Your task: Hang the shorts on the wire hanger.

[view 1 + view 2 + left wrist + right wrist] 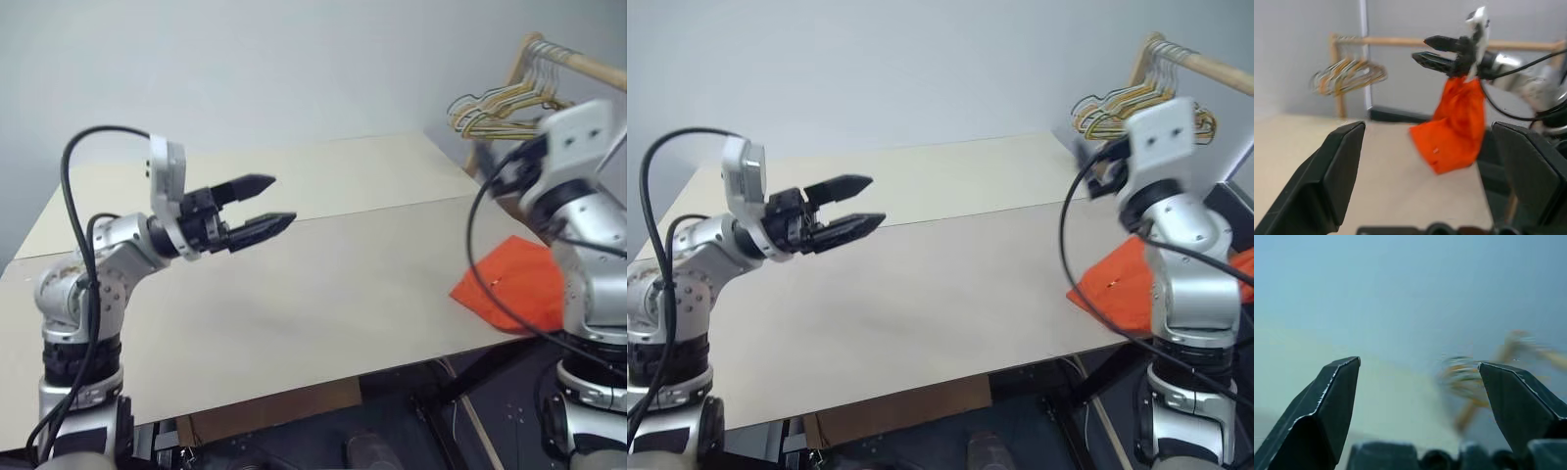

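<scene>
Inventory by count:

- Shorts point(511, 284): one orange pair, lying at the bench's right edge.
- Bench point(313, 284): one, with a pale top of two panels that meet at a single seam.
- Wooden rail point(1205, 67): one.
- Bunch of wire hangers point(1122, 106): one cluster hanging on the rail; the individual hangers overlap and cannot be counted.
- Grippers: two, the left gripper point(261, 204) and the right gripper point(1426, 50), each with two black fingers.

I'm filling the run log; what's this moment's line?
left gripper: open, empty | right gripper: open, empty | shorts: table edge
</scene>
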### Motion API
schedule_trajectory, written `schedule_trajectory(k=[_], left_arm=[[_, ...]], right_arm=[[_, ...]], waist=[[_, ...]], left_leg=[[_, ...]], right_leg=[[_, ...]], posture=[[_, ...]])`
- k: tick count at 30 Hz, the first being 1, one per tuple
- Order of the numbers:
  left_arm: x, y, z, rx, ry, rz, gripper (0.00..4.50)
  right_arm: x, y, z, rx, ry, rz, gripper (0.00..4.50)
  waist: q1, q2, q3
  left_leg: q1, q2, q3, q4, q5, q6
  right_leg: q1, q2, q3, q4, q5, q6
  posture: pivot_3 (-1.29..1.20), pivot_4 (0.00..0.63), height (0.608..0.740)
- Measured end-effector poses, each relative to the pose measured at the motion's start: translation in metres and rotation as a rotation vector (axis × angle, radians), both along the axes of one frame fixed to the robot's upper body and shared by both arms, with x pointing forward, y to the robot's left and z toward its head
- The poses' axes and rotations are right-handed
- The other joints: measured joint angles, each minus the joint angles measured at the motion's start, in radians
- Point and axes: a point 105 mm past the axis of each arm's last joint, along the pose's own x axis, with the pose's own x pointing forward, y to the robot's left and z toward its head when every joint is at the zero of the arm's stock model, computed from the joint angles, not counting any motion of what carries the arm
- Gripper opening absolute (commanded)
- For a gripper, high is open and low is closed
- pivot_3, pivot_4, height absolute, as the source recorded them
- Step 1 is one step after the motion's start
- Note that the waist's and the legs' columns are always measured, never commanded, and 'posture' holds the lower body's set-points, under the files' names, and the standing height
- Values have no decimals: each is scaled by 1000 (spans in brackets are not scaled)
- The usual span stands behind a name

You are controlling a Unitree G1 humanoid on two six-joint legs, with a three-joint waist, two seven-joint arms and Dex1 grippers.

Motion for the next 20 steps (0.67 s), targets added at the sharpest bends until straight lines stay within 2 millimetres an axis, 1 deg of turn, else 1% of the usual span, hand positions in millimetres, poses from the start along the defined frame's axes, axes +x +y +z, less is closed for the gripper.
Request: schedule_trajectory(k=[4, 5, 6, 9, 13, 16, 20], left_arm=[[-6, 19, -32, 187, 11, 136, 4500], [-7, 23, -37, 221, 17, 167, 4500], [-8, 25, -39, 243, 18, 187, 4500], [-14, 28, -49, 303, 42, 211, 4500], [-22, 31, -57, 351, 73, 213, 4500], [-24, 32, -59, 360, 83, 213, 4500], [-24, 33, -59, 362, 84, 216, 4500]], right_arm=[[-15, 33, -48, -121, 199, 280, 4447], [-19, 40, -56, -137, 236, 347, 4447], [-22, 45, -59, -148, 256, 395, 4447], [-27, 53, -63, -156, 295, 496, 4447], [-24, 53, -60, -164, 300, 530, 4447], [-24, 53, -62, -171, 303, 538, 4447], [-25, 53, -64, -183, 305, 542, 4447]], waist=[[52, -3, 3], [71, -4, 5], [88, -6, 8], [137, -9, 13], [192, -12, 20], [213, -13, 22], [218, -13, 22]], left_leg=[[0, 0, 2, 0, 0, 1], [1, 0, 3, 0, -1, 1], [1, 0, 3, 0, -1, 1], [1, 1, 6, 0, -1, 2], [0, 1, 11, 0, -1, 1], [-2, 1, 12, 0, -1, 1], [-2, 1, 12, 0, -1, 1]], right_leg=[[-1, 0, 0, 0, 0, 0], [-1, 0, 0, 0, 1, -1], [-1, 0, 0, 0, 1, -1], [-1, 0, 0, 0, 2, -2], [-3, 0, -2, 0, 2, -2], [-3, 0, -3, -1, 2, -3], [-3, 0, -3, -1, 2, -3]], posture=[[25, 19, 740], [40, 24, 740], [50, 28, 740], [70, 36, 740], [78, 39, 740], [81, 41, 740], [88, 37, 740]])
